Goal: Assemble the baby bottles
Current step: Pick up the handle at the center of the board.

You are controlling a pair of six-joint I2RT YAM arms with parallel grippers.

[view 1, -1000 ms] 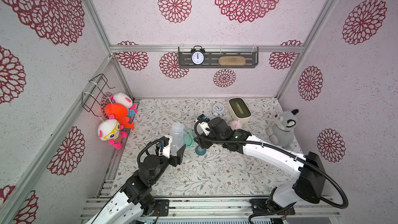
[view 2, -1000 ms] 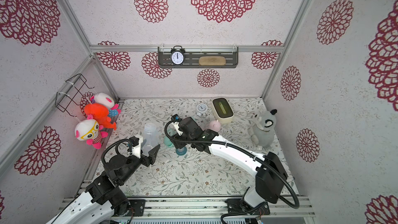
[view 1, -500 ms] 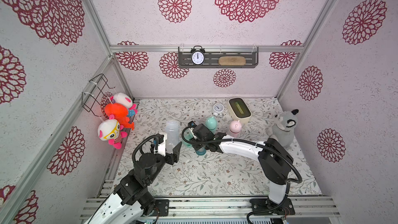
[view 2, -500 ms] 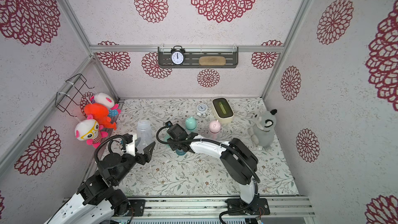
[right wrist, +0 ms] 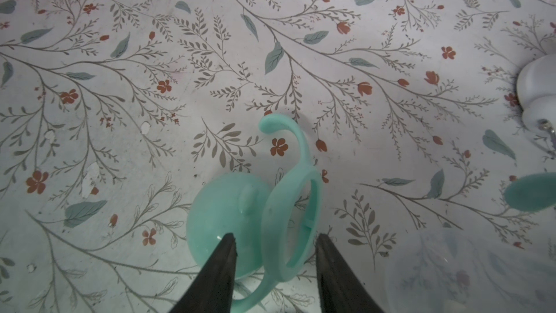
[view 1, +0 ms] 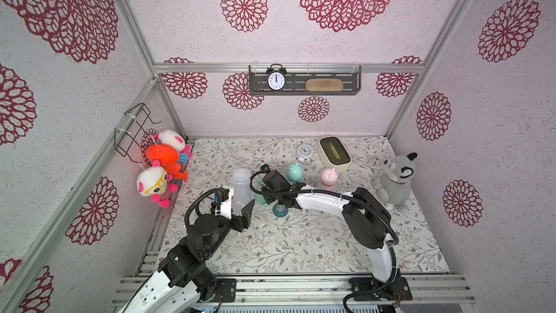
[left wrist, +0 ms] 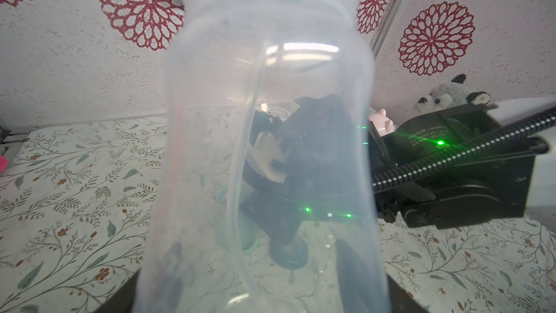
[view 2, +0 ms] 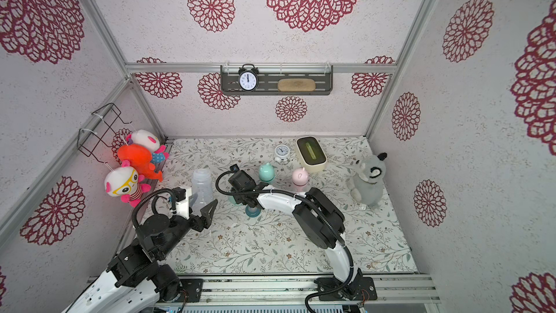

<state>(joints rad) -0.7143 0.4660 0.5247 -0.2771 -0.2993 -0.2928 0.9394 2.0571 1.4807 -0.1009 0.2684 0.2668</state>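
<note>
Right claw, half-open, straddles the mint ring while left claw grips the bottle.

Bottles: three. One clear bottle, uncapped; one mint-capped bottle; one pink-capped bottle.

Loose bottle parts: three. One mint dome cap, one mint ring, one teal collar.

Clocks: two. One black clock, one white clock.

Plush toys: four. Three hanging: white-pink toy, orange toy, spectacled toy. One standing: grey toy.

Shelf: one.

Brush: one.

Wire rack: one.

Box: one.
</note>
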